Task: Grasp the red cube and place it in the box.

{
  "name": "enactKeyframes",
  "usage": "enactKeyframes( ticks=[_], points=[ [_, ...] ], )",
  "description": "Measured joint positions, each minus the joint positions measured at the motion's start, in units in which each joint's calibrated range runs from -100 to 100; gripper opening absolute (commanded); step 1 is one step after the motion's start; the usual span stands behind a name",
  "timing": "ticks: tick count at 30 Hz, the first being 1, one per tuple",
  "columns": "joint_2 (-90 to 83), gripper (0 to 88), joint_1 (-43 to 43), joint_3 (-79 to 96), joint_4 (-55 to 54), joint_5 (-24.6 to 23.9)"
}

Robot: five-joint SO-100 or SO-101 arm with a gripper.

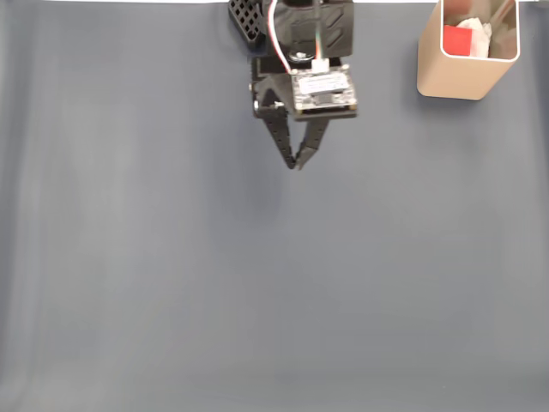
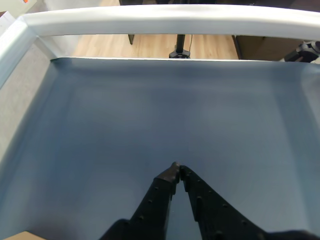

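So in the fixed view, going from the left, most of the worktop (image 1: 171, 283) is just plain blue-grey surface with nothing on it. Around the top middle you've got the arm with its end effector (image 1: 298, 161) pointing down toward the lower edge of the picture, fingertips pinched together to a point and nothing between them. The wrist view backs that up: the end effector (image 2: 177, 170) has its two black fingers meeting at the tips, no cube in there, just bare worktop (image 2: 100, 125) ahead and a white rim (image 2: 160, 22) at the far side. Over at the top right of the fixed view sits the box (image 1: 463, 69), and the red cube (image 1: 458, 40) is already lying inside it, next to something pale I can't really make out. So to me the placing part looks done, and what's left is basically parking the arm. If I were doing that bit well, I'd stay well apart from the box so nothing nudges or tips it, keep the fingers closed, and move slowly back to a rest pose without dragging the tips across the worktop.
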Motion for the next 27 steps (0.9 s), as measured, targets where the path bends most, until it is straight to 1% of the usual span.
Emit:
enactKeyframes(
  ticks=[7, 13, 27],
  points=[
    [-10.7, 0.2, 2.0, 12.8, -5.2, -0.5],
    [-17.3, 0.2, 3.6, 19.0, -5.7, -1.5],
    [-29.1, 0.2, 4.8, 34.7, -8.0, -1.3]
  ],
)
